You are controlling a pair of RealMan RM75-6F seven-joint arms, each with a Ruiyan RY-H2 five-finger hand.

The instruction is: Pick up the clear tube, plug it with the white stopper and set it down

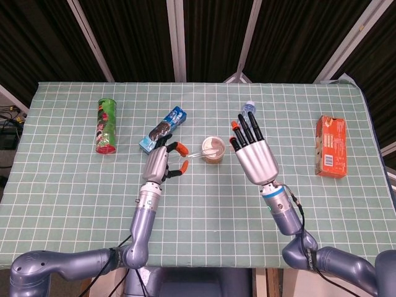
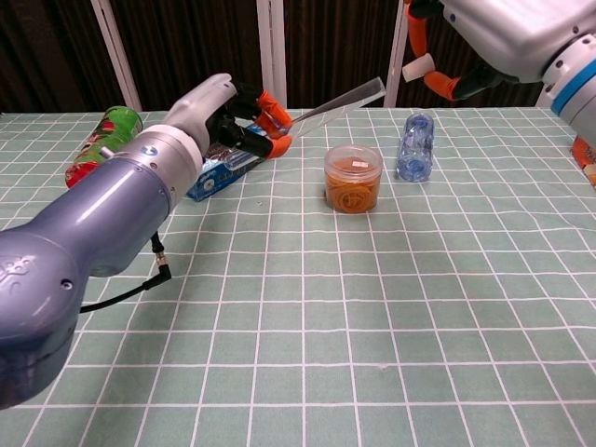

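My left hand (image 1: 162,164) (image 2: 237,116) pinches the lower end of the clear tube (image 2: 340,98) (image 1: 197,153), which slants up and to the right, its open end high above the table. My right hand (image 1: 250,151) (image 2: 466,42) is raised at the upper right and pinches the small white stopper (image 2: 417,67) between orange-tipped fingers. The stopper hangs a short way right of the tube's open end, apart from it. In the head view the back of the right hand hides the stopper.
An orange-filled plastic jar (image 2: 353,177) stands mid-table, with a lying water bottle (image 2: 414,146) behind it to the right. A blue biscuit pack (image 1: 163,129), a green can (image 1: 106,125) and an orange box (image 1: 330,146) lie around the table (image 2: 372,326).
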